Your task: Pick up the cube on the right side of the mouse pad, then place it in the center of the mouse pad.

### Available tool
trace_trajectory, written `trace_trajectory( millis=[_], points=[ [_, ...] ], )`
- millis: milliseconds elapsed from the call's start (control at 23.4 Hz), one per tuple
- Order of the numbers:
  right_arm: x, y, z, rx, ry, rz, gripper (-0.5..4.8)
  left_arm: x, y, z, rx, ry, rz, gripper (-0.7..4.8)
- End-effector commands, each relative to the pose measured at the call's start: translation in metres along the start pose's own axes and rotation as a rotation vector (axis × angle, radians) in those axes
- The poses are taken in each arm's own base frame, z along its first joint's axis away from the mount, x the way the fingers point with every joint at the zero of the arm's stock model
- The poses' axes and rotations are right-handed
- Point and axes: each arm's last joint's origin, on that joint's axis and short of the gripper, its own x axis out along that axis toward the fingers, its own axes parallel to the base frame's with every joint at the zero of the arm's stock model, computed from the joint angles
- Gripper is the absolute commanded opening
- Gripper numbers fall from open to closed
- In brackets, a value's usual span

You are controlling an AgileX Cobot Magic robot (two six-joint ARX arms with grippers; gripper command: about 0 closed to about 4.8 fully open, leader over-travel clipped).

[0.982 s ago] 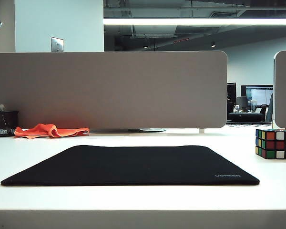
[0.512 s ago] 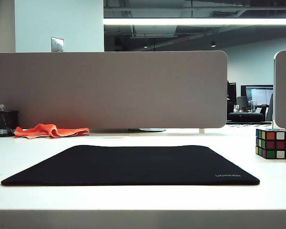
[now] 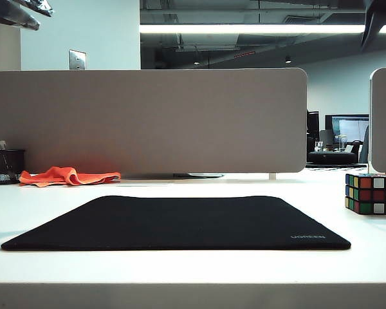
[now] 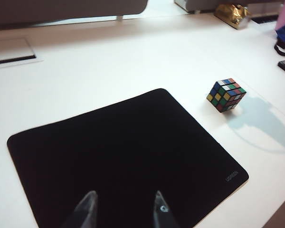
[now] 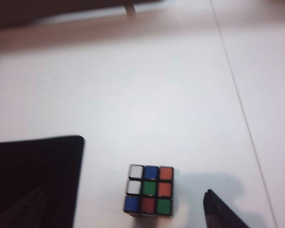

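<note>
Right pincer (image 5: pixel 128 211) spread wide, empty, fingers flanking the small scrambled black-framed Rubik's cube (image 5: pixel 148 189) without contact; in the exterior view it shows only at 1 o'clock, high above the white bench (image 3: pixel 180 270). Left pincer (image 4: pixel 122 211) also spread, empty, hovering above the large flat black fabric mouse pad (image 4: pixel 118 156). Cube (image 3: pixel 371 194) sits on the bench just off the pad's edge, at 3 o'clock from the pad (image 3: pixel 180 222). Orange cloth (image 3: pixel 67 176) at 10 o'clock.
</note>
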Motion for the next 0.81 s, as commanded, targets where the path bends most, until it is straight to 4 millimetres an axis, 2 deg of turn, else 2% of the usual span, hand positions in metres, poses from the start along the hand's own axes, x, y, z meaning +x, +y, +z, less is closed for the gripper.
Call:
trace_trajectory(
  millis=[43, 299, 427, 512, 811],
  points=[
    [0.022, -0.001, 0.0, 0.001, 0.075, -0.042, 4.79, 0.0, -0.001, 0.005, 0.031, -0.031, -0.027, 1.53],
    [0.069, -0.002, -0.011, 0.065, 0.282, -0.073, 4.79, 0.0, -0.001, 0.006, 0.037, -0.04, -0.044, 1.53],
    [0.102, 0.001, -0.02, 0.054, 0.406, -0.09, 4.79, 0.0, -0.001, 0.005, 0.035, -0.036, -0.049, 1.58],
    [0.115, 0.004, -0.024, 0.042, 0.443, -0.102, 4.79, 0.0, -0.001, 0.005, 0.033, -0.032, -0.049, 1.58],
    [0.139, 0.01, -0.038, -0.058, 0.497, -0.2, 4.79, 0.0, -0.001, 0.002, 0.019, -0.005, -0.049, 1.58]
  ],
)
